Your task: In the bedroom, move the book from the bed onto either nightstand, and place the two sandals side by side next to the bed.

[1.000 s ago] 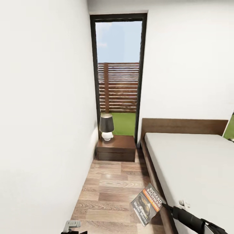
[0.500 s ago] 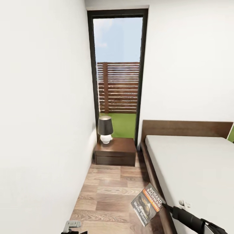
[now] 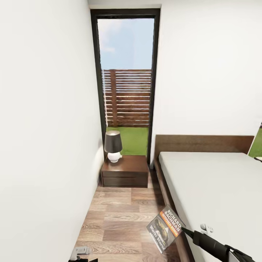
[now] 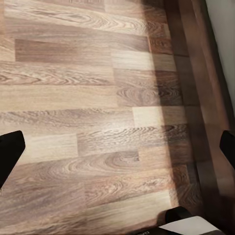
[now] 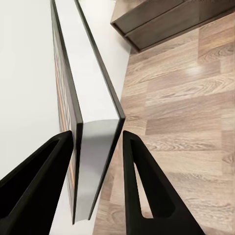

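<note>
The right claw [image 5: 98, 147] is closed on the book [image 3: 165, 229], with one black finger [image 5: 36, 186] against the cover and the other [image 5: 142, 186] against the back, clamping the lower end so the page edges face the wrist camera. In the head view the book hangs tilted above the wood floor [image 3: 120, 214], just beside the long edge of the bed [image 3: 218, 189], at the end of the black right arm that comes in from the lower right. Its dark cover with the orange band and white lettering faces the camera.

The left claw [image 4: 117, 147] stands wide open and empty over the floor planks, its two black fingertips [image 4: 10, 149] at opposite edges of the left wrist view, with the dark bed frame running along one side.

Farther on, the strip of floor runs between the white wall and the bed's long edge. At its far end stands the nightstand [image 3: 124, 171], set in the corner beside the headboard. A lamp [image 3: 113, 146] with a black shade and white round base stands on the back corner of the nightstand's top, nearest the wall. Behind it rises a tall black-framed window [image 3: 125, 83] showing lawn, a slatted brown fence and sky.
</note>
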